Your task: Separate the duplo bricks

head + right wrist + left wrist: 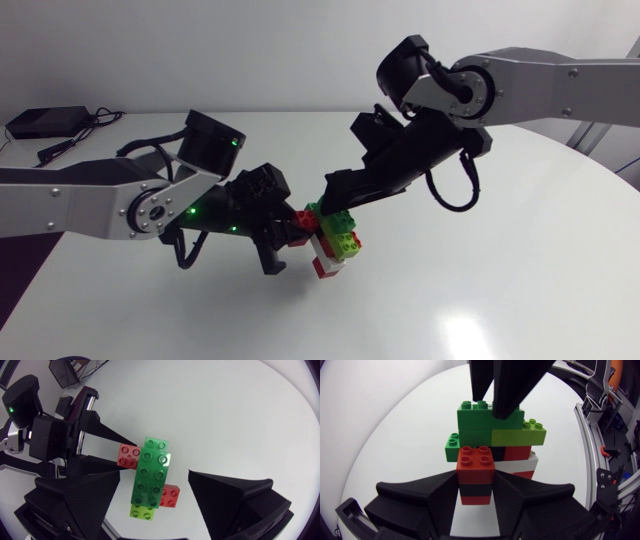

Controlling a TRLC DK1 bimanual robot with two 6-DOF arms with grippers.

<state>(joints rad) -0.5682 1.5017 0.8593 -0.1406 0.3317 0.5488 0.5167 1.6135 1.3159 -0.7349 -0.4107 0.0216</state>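
A stack of duplo bricks (328,238) is near the middle of the white table. It has a dark green brick (487,415) on top, with a lime brick (519,436), red bricks (476,460) and a white brick (522,465) below. My left gripper (476,485) is shut on the red brick at the stack's near side. My right gripper (154,477) comes down from above and stands open, one finger on each side of the dark green brick (150,472) and apart from it. In the head view the left gripper (288,238) and right gripper (326,198) meet at the stack.
A black box (45,122) with cables lies at the back left corner of the table (500,290). The table's curved edge runs along the right and back.
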